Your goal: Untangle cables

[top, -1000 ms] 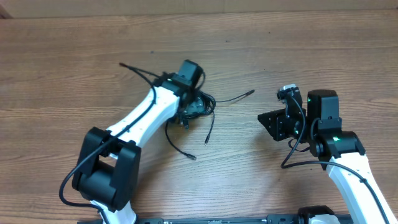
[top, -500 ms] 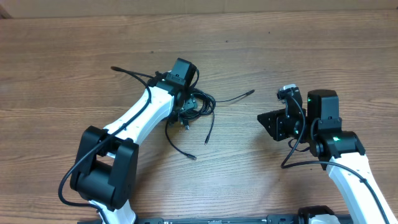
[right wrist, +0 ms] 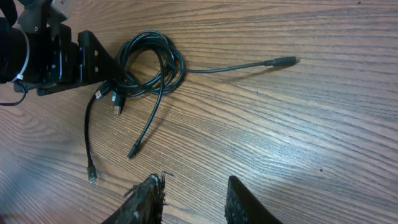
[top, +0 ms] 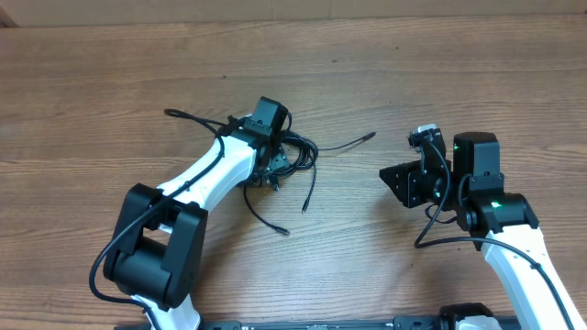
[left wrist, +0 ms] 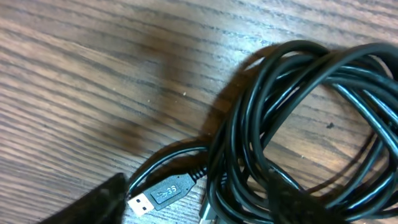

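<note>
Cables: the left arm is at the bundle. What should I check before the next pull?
1. Left gripper grip on the cables: cannot tell. It sits at the bundle's edge, but whether it has a hold is hidden.
2. Cables separated: not ok. The loops lie bunched together.
3. Right gripper free: ok. It is open, empty and apart from the cables.
4. Loose plug end reachable: ok. It lies alone on the table, stretched away from the bundle.
</note>
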Robot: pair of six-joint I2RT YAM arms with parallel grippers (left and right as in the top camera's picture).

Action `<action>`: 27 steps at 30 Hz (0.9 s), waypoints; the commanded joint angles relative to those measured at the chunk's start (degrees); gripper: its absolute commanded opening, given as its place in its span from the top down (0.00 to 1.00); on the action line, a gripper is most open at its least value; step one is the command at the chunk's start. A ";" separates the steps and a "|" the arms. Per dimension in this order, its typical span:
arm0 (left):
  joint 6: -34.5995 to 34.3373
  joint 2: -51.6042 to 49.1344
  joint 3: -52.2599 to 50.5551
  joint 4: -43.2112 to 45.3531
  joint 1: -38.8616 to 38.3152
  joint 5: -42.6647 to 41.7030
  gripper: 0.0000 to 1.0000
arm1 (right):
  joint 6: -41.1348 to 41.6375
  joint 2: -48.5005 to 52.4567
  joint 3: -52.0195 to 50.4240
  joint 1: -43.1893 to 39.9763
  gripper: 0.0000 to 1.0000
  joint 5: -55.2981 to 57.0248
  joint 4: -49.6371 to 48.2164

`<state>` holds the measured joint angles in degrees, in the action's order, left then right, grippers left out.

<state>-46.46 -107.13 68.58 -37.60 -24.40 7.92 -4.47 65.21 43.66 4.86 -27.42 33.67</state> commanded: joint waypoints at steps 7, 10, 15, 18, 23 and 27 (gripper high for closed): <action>-0.31 1.49 -0.68 1.68 -0.76 -0.26 0.37 | 0.20 -0.15 1.40 -0.09 0.69 0.39 -0.13; -0.33 1.49 -0.94 1.68 -0.76 -0.28 0.37 | 0.20 -0.15 1.40 -0.09 0.69 0.39 -0.13; -0.55 1.49 -0.96 2.36 -1.05 -0.98 0.34 | 0.20 -0.13 1.42 -0.09 0.69 0.39 -0.17; -0.52 1.49 -0.96 2.73 -1.42 -0.92 0.34 | 0.20 -0.13 1.42 -0.09 0.69 0.39 -0.15; -0.52 1.49 -0.96 2.99 -1.68 -0.92 0.34 | 0.20 -0.13 1.42 -0.09 0.69 0.39 -0.15; -0.50 1.49 -0.98 2.99 -1.99 -0.90 0.36 | 0.20 -0.13 1.40 -0.09 0.69 0.39 -0.15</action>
<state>-46.59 -107.13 67.85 -34.65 -25.91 7.27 -4.45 65.21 43.66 4.86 -27.42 33.67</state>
